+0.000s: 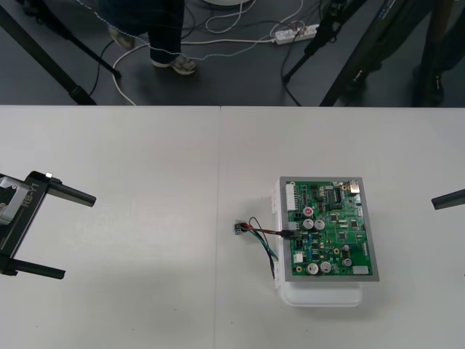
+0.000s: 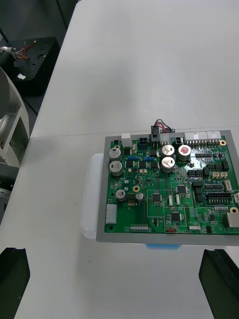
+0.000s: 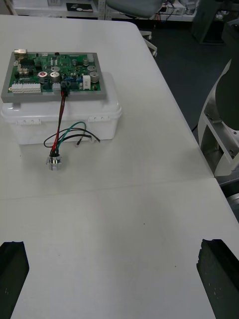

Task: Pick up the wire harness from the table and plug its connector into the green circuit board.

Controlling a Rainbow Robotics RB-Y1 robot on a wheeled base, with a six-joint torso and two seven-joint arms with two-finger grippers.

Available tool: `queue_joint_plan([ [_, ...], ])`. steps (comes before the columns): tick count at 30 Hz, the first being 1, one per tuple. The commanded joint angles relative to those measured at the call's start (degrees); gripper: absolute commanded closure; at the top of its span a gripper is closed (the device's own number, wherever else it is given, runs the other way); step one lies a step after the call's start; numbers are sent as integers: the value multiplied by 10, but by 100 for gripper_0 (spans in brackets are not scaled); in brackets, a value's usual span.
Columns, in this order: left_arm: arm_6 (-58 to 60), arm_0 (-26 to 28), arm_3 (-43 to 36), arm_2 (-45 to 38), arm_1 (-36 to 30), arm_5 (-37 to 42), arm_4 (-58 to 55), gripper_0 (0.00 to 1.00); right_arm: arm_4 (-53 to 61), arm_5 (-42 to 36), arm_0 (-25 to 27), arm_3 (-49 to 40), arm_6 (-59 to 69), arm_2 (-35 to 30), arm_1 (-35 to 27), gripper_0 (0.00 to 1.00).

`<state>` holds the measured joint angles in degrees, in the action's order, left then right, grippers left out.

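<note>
Stretching pale and smooth, the counter (image 1: 145,145) carries a rounded white plastic base (image 1: 320,297) under a flat green circuit board (image 1: 330,229). The wire harness (image 1: 265,236) loops thin wires from its black plug (image 2: 158,133), seated in the board's edge, to its round metal socket (image 1: 239,227) on the counter. The left gripper (image 1: 78,237) and right gripper (image 2: 114,251) wait at their sides, fingers (image 1: 69,194) spread wide and empty.

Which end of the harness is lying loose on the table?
The round metal socket, on the table beside the base; the black plug sits in the board.
</note>
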<state>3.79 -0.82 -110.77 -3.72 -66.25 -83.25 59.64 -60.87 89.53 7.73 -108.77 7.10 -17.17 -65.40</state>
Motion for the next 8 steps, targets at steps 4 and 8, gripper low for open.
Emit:
queue_joint_plan([
  [4,32,12,-13,-19,-25,-23,-3,0,8,5,8,-9,-2,-13,4,0],
  [8,32,12,-13,-19,-25,-23,-3,0,8,5,8,-9,-2,-13,4,0],
])
